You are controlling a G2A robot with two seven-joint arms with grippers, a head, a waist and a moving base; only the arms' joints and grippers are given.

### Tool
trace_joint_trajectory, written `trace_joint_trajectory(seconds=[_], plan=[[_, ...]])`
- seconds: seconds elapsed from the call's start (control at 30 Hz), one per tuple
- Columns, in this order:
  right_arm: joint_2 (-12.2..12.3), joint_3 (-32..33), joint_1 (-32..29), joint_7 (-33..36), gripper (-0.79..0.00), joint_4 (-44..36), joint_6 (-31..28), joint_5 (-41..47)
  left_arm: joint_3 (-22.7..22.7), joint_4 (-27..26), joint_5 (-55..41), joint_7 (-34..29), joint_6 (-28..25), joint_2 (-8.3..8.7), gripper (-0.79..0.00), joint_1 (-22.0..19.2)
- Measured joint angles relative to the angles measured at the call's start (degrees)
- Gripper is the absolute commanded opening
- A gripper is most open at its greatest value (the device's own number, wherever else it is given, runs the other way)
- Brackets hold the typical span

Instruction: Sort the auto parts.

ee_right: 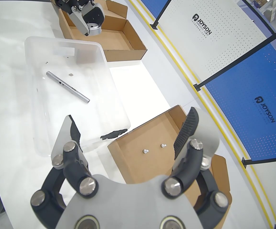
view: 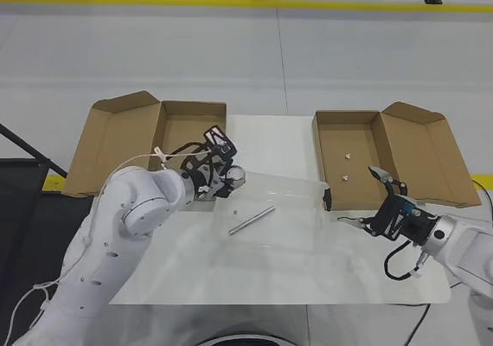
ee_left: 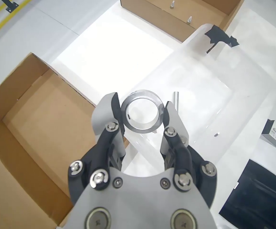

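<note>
Metal ring (ee_left: 140, 127) being gripped across its outer wall by left gripper (ee_left: 142, 109), hanging seemingly over the clear tray's (ee_right: 99, 48) rim beside left cardboard box (ee_left: 45, 110). Steel rod (ee_right: 67, 86) lying in tray. Two small bolts (ee_right: 145, 151) sitting in right cardboard box (ee_right: 128, 163). Right gripper (ee_right: 130, 117) hovering near that box, fingers spread wide, carrying nothing

Rod (ee_left: 175, 97) — one end hidden behind the left hand (ee_left: 141, 110).
</note>
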Motion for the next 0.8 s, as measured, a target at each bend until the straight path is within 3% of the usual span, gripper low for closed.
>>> trace_joint_trajectory(seconds=[0.3,0.6,0.8], plan=[[0.00,0.00,0.00,0.00,0.000,0.00,0.00,0.00,0.24,0.18,-0.35,3.59,1.29,-0.05,-0.785,0.89],[0.00,0.00,0.00,0.00,0.000,0.00,0.00,0.00,-6.90,2.58,-13.73,18.63,6.23,-0.20,-0.785,3.62],[0.00,0.00,0.00,0.00,0.000,0.00,0.00,0.00,-8.83,2.95,-12.26,19.26,7.87,0.24,-0.785,4.68]])
